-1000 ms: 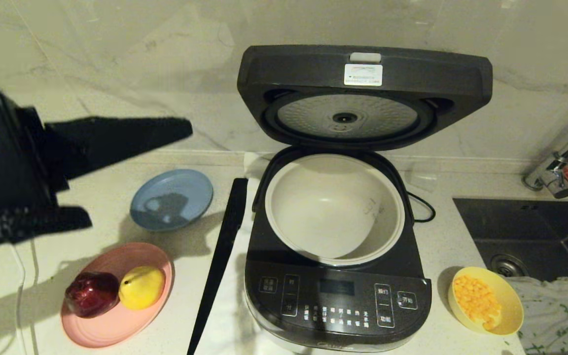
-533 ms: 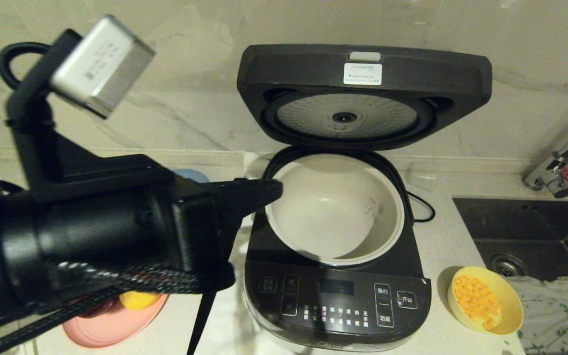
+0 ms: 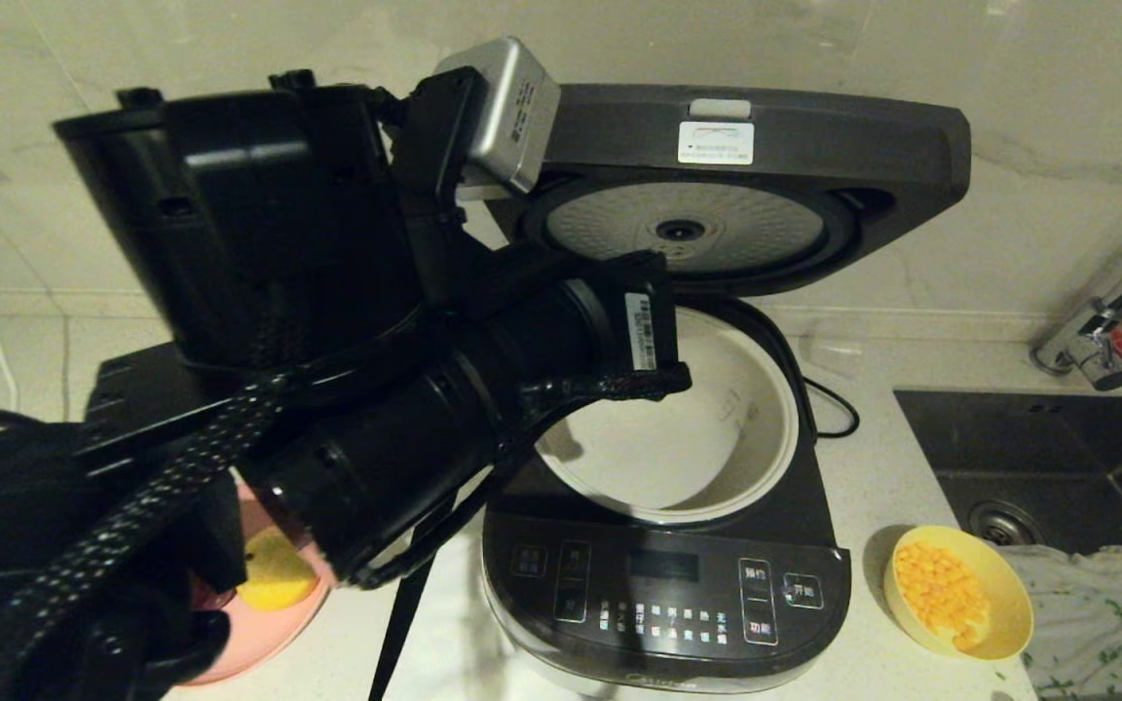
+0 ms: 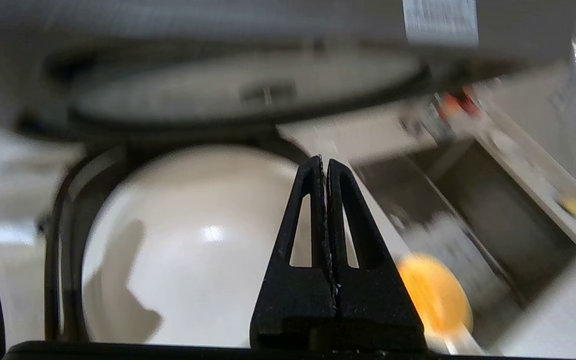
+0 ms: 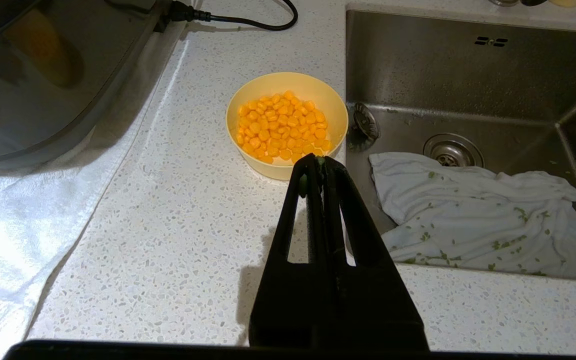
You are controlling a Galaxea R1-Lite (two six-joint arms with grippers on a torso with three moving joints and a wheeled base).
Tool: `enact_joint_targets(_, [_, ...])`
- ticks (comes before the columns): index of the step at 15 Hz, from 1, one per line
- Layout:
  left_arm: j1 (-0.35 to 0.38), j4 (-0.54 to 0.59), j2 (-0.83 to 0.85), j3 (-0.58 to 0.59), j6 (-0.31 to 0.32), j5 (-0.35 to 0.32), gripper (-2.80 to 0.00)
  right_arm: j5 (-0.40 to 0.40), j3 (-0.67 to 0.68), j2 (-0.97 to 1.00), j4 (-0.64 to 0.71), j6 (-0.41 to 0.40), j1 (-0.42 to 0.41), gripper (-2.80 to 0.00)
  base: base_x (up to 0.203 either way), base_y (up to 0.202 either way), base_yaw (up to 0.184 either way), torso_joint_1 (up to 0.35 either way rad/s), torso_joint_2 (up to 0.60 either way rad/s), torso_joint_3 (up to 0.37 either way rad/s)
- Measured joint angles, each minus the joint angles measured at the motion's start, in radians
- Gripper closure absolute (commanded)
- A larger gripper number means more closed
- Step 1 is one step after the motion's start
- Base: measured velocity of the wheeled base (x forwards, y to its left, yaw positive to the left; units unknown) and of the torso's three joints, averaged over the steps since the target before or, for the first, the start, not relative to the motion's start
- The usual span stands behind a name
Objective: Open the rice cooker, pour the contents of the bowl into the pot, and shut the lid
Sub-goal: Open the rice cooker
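Observation:
The rice cooker [image 3: 668, 594] stands mid-counter with its lid [image 3: 814, 156] raised against the wall, dimpled silver plate facing out. The cream pot [image 3: 717, 438] inside holds nothing. My left arm [image 3: 405, 428] crosses the cooker's left side and hides part of the pot. My left gripper [image 4: 324, 162] is shut and empty, held over the pot [image 4: 193, 240]. The pale yellow bowl [image 3: 958, 594] of orange kernels [image 3: 941, 589] sits on the counter to the right of the cooker's front. My right gripper [image 5: 320, 160] hovers shut just short of the bowl [image 5: 273, 171], not touching it.
A dark sink [image 3: 1058, 458] with a white cloth [image 3: 1097, 604] lies right of the bowl, a faucet [image 3: 1106, 331] behind it. A pink plate [image 3: 269, 633] with a yellow fruit [image 3: 274, 579] sits front left. A black strip [image 3: 395, 633] lies beside the cooker.
My left arm has swung from the far left down and across to the cooker, its shut gripper now over the pot; it now hides the blue plate and the red fruit. Lid and bowl unmoved.

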Motion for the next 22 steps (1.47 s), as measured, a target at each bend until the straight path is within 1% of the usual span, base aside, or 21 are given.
enact_joint_targets(2, [0.0, -0.038, 0.053, -0.058, 0.016, 0.023, 0.0, -0.001, 0.0, 0.0, 0.0, 0.001, 0.0, 0.0, 0.0, 0.0, 0.0, 0.0, 0.0, 0.0])
enact_joint_targets(7, [0.013, -0.044, 0.153, -0.192, 0.059, 0.048, 0.0, 0.0, 0.0, 0.0, 0.0, 0.0, 0.0, 0.0, 0.0, 0.0, 0.0, 0.0, 0.0, 0.0])
enact_joint_targets(12, [0.049, -0.059, 0.237, -0.314, 0.116, 0.056, 0.0, -0.001, 0.0, 0.0, 0.0, 0.001, 0.0, 0.0, 0.0, 0.0, 0.0, 0.0, 0.0, 0.0])
enact_joint_targets(15, [0.072, -0.059, 0.28, -0.378, 0.123, 0.055, 0.0, 0.0, 0.0, 0.0, 0.0, 0.0, 0.0, 0.0, 0.0, 0.0, 0.0, 0.0, 0.0, 0.0])
enact_joint_targets(19, [0.085, -0.059, 0.323, -0.466, 0.132, 0.053, 0.0, 0.0, 0.0, 0.0, 0.0, 0.001, 0.0, 0.0, 0.0, 0.0, 0.0, 0.0, 0.0, 0.0])
enact_joint_targets(22, [0.086, -0.058, 0.324, -0.471, 0.132, 0.055, 0.0, 0.0, 0.0, 0.0, 0.0, 0.0, 0.0, 0.0, 0.0, 0.0, 0.0, 0.0, 0.0, 0.0])
